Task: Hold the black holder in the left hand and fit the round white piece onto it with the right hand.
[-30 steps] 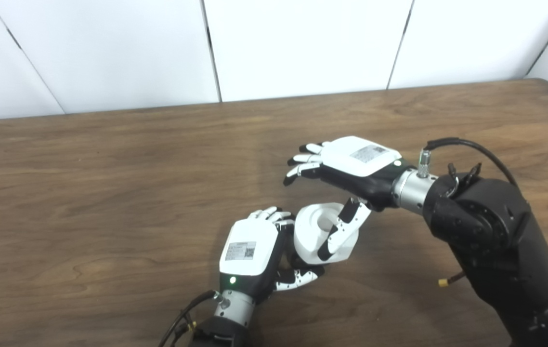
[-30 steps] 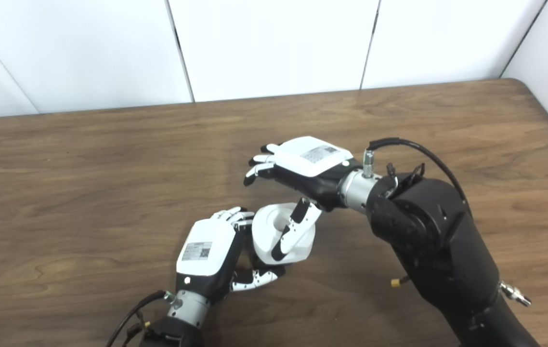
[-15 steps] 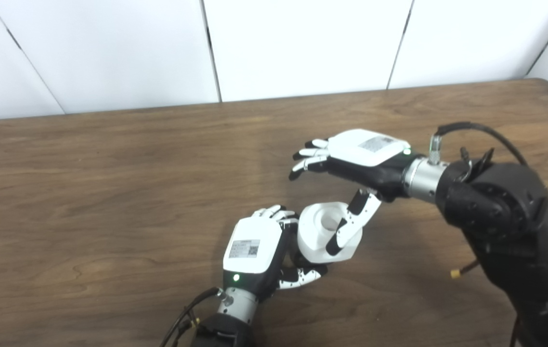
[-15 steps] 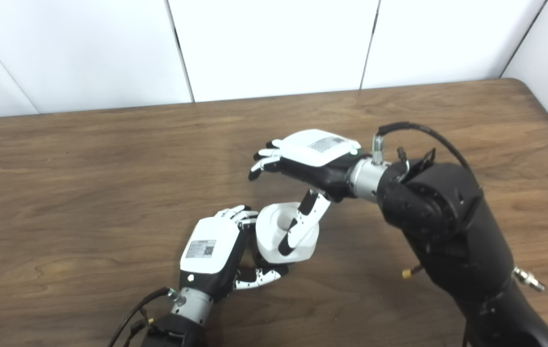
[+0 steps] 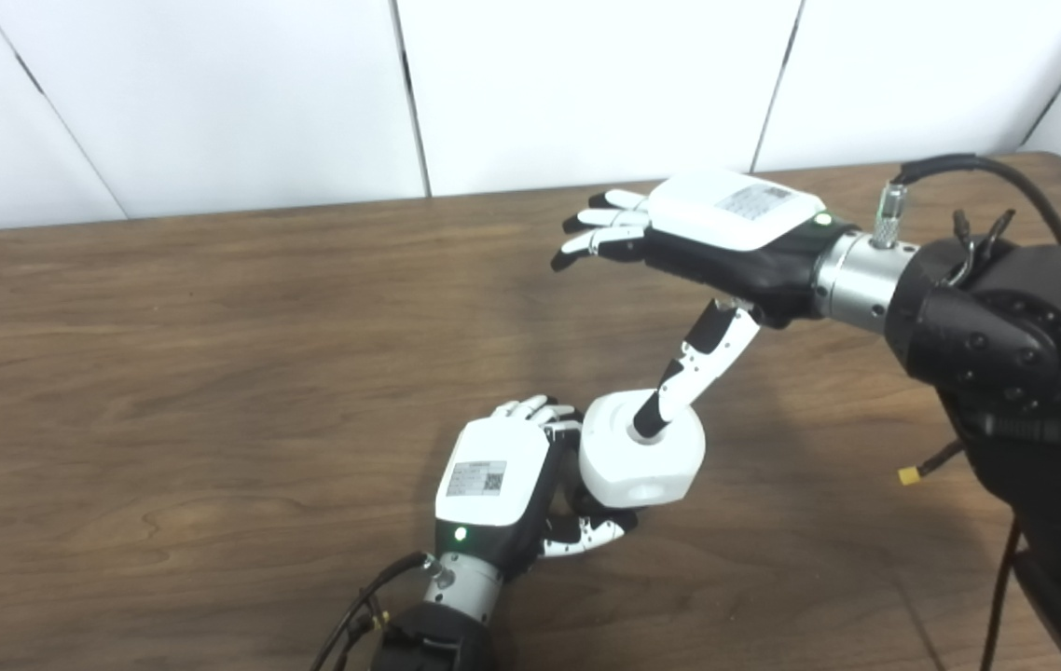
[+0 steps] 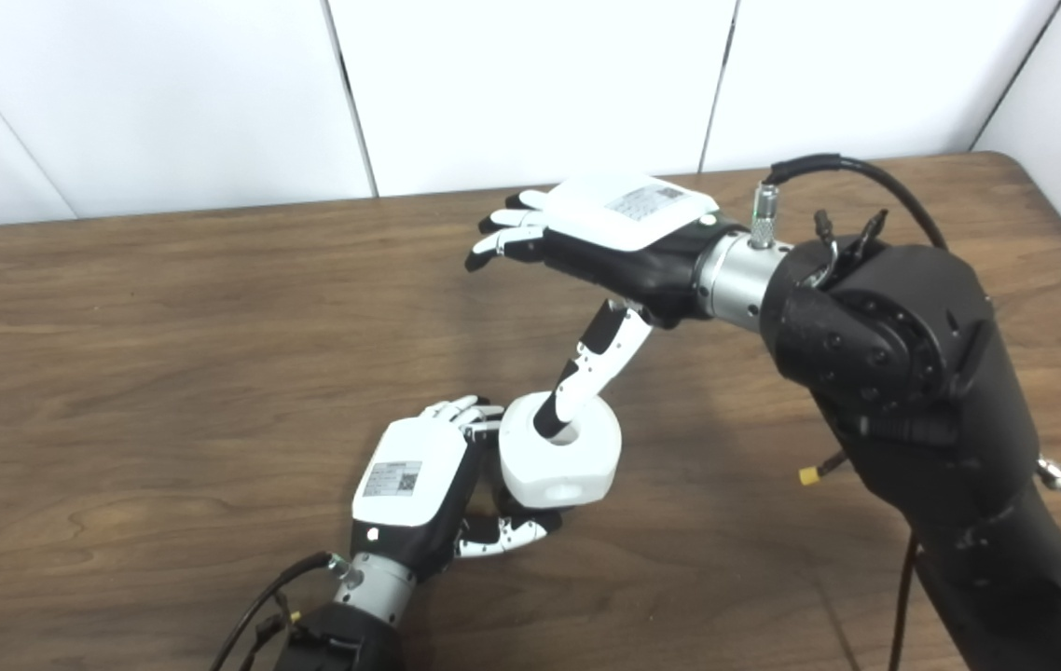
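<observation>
The round white plastic piece, a thick smooth ring with a central hole and a small dimple on its near side wall, sits low over the bench just right of the left hand; the left hand's fingers curl beneath and behind the piece, clenched around whatever carries it; the black holder itself is hidden by the piece and the hand, so only dark shapes show at the piece's left edge. From above, the right hand's thumb, jointed in white and black, slants down with its dark tip in or at the hole of the piece; whether it touches the rim cannot be told. The right hand hovers higher and further back, palm down, its fingers spread and stretched leftward, grasping nothing; a glossy white plate with a printed label covers its back, and a metal wrist collar joins it to the bulky matte black forearm, from which a black cable loops. The brown wood-grain bench carries everything; plain white wall panels with thin dark seams stand behind it.
</observation>
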Robot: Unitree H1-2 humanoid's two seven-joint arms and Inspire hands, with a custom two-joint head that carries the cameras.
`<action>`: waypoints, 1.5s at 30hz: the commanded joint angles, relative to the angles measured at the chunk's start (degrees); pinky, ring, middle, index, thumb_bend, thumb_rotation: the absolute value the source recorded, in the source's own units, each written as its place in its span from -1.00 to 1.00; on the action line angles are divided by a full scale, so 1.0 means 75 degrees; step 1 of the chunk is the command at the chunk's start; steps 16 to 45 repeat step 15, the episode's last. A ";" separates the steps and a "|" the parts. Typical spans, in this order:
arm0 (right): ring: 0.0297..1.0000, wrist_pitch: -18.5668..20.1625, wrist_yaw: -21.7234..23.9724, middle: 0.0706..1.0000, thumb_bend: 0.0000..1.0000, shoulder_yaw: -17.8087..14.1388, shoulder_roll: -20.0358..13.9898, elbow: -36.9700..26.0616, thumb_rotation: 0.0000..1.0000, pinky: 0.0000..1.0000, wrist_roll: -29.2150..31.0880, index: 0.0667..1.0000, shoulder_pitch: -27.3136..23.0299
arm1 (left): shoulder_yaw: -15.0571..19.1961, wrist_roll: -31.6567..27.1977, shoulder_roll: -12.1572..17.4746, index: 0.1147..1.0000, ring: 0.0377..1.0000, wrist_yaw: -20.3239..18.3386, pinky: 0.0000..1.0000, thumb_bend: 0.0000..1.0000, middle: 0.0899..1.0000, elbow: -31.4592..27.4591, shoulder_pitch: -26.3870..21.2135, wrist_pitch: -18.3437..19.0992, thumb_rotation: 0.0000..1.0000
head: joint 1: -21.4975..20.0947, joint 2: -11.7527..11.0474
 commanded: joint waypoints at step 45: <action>1.00 0.0372 0.0760 0.92 1.00 -0.0553 -0.0064 -0.0135 0.01 0.90 0.0228 0.73 -0.0395 | -0.0102 0.0276 -0.0009 0.40 0.72 -0.2054 0.74 0.71 0.60 -0.0131 0.0207 0.0766 -0.25 | 0.0250 0.0084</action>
